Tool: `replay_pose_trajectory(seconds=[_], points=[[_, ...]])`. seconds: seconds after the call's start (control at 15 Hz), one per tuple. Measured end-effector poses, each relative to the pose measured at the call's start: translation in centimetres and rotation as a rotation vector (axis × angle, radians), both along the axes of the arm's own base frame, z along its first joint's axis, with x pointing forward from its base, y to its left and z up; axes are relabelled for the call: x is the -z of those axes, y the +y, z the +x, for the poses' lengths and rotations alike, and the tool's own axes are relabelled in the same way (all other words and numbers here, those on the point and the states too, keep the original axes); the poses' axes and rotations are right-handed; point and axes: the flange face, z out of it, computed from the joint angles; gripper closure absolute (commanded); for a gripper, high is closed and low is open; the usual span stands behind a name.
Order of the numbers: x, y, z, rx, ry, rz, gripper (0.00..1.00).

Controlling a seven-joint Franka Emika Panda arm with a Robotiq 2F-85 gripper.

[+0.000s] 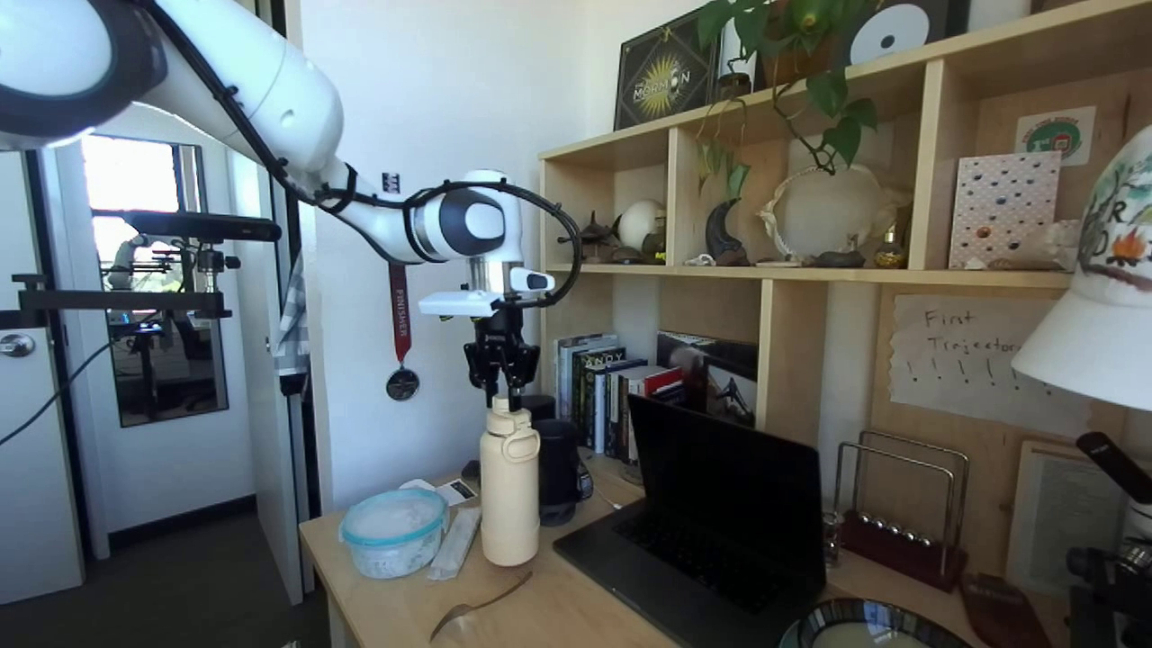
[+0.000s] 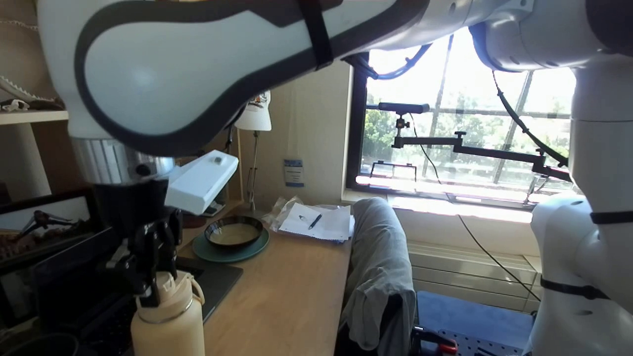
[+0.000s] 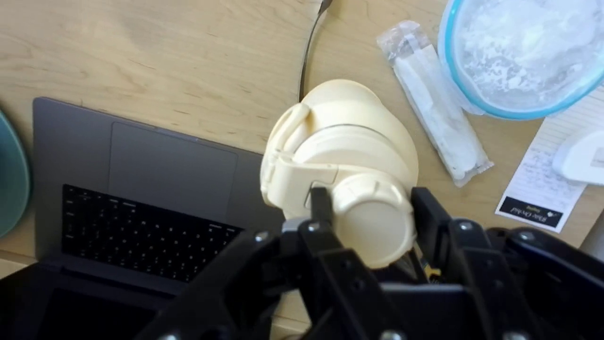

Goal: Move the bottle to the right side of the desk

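The tall cream-white bottle (image 1: 509, 495) is upright over the light wooden desk (image 1: 576, 612), between the bowl and the laptop. I cannot tell whether its base touches the desk. It also shows in an exterior view (image 2: 168, 333), cut off at the bottom, and from above in the wrist view (image 3: 342, 101). My gripper (image 1: 502, 403) points down at the bottle's top. In the wrist view its two fingers (image 3: 370, 200) lie on either side of the round cap and appear to be shut on it. The carry loop sits beside the fingers.
An open dark laptop (image 1: 693, 549) stands beside the bottle. A blue-rimmed bowl (image 1: 394, 531), a wrapped packet (image 1: 455, 543) and a fork (image 1: 481, 606) lie close by. A black container (image 1: 560, 468) stands behind. A dark bowl on a teal plate (image 2: 230, 254) and papers (image 2: 319, 222) lie farther along.
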Motion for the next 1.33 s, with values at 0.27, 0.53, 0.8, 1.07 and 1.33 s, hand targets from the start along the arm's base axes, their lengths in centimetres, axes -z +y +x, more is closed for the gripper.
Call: replay_pose_trajectory(seconds=[0.27, 0.53, 0.8, 1.07, 1.33], points=[[-4.3, -5.5, -0.2, 0.111, -0.051, 0.037, 0.79], [-7.3, -12.7, -1.8, 0.230, -0.089, 0.035, 0.79], [-8.0, -20.3, -4.0, 0.350, -0.097, 0.005, 0.79], [-7.6, -26.7, -5.9, 0.452, -0.088, -0.029, 0.79], [-6.9, -31.4, -7.0, 0.546, -0.087, -0.053, 0.79]])
